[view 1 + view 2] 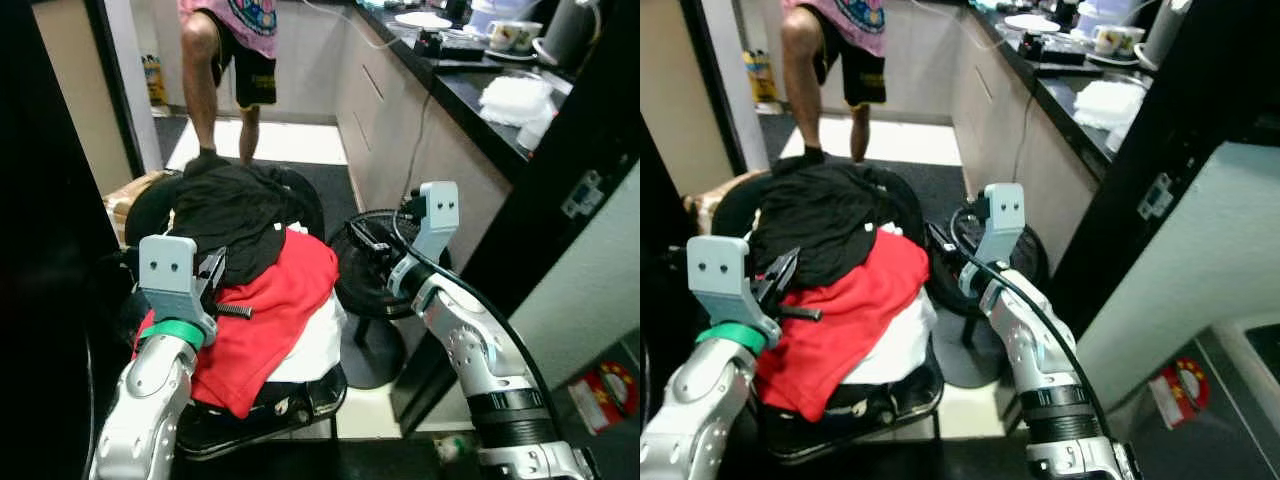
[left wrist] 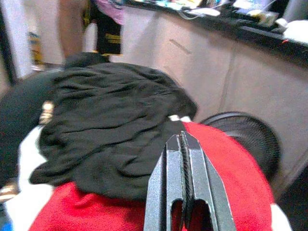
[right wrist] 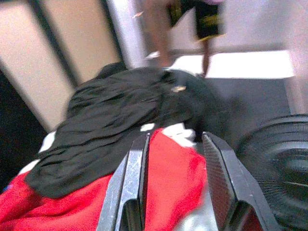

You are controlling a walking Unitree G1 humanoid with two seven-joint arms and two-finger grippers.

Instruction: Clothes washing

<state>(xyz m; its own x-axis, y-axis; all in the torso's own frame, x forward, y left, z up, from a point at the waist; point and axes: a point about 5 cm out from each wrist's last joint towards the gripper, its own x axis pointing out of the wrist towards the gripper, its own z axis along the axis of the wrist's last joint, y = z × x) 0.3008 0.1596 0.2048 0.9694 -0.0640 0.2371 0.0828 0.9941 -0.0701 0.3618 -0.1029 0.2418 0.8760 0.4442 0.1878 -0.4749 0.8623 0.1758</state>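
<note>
you had the heap of laundry in front of you: a crumpled black cloth garment [image 1: 235,215] lay on top, draped over a bright red fabric garment [image 1: 270,310], with a white cloth piece [image 1: 318,345] under the red one at the robot's right side. the whole pile sat on a dark round seat or basket [image 1: 300,400]; which of the two it was could not be told.

your left gripper [image 2: 183,159] hung just above the pile, over the seam where the black garment met the red one, its two black fingers pressed flat together with nothing between them. your right gripper [image 3: 175,159] was held beside the pile at the robot's right, fingers spread well apart and empty, pointed across the red garment toward the black one.

just beside the pile on the right stood a black round floor fan [image 1: 375,265] on its disc base. further right ran a beige cabinet front under a dark kitchen surface [image 1: 470,100], which carried white cups [image 1: 510,35] and a white folded cloth [image 1: 515,95]. beyond the pile a person [image 1: 235,50] in a pink shirt and black shorts stood on the floor.
</note>
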